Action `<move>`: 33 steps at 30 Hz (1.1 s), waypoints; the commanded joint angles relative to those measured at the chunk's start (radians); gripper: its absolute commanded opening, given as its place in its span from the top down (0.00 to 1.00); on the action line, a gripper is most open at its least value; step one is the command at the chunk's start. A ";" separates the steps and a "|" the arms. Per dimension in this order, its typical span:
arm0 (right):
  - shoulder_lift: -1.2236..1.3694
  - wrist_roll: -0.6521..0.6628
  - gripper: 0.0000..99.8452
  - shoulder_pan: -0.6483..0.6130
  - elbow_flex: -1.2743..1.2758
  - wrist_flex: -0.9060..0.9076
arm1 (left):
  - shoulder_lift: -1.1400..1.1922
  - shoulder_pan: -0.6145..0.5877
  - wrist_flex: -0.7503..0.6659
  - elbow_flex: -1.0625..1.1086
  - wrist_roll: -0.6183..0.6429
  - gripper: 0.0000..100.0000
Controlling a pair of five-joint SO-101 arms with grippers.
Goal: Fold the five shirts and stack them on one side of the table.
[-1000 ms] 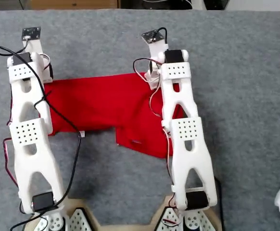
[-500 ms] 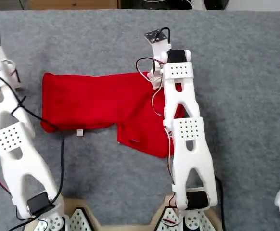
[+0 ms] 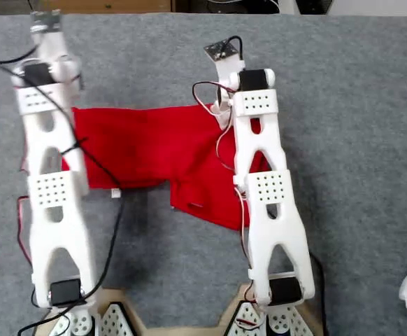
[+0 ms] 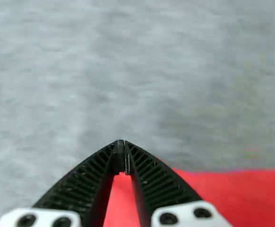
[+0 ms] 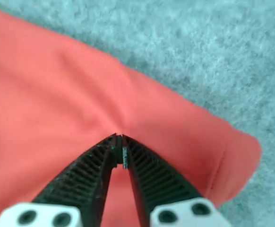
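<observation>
the red shirt lies half folded at centre-left of the high view, with the left gripper and right gripper each closed tip to tip (neither plainly pinching cloth), so a pull now might slip off or skew the fold.

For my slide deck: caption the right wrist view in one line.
Right gripper, shut, pointing down at the red shirt lying on the grey table.
</observation>
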 commanded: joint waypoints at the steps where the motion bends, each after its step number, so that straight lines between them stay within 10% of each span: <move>1: -0.136 0.002 0.99 -0.010 -0.050 0.018 | -0.076 0.075 0.120 -0.046 0.005 0.98; 16: -0.157 -0.049 0.99 -0.246 -0.045 -0.018 | -0.163 0.146 0.244 0.423 0.009 0.98; 33: 0.111 0.046 0.99 -0.013 -0.045 -0.091 | -0.242 0.015 0.175 0.600 0.038 0.98</move>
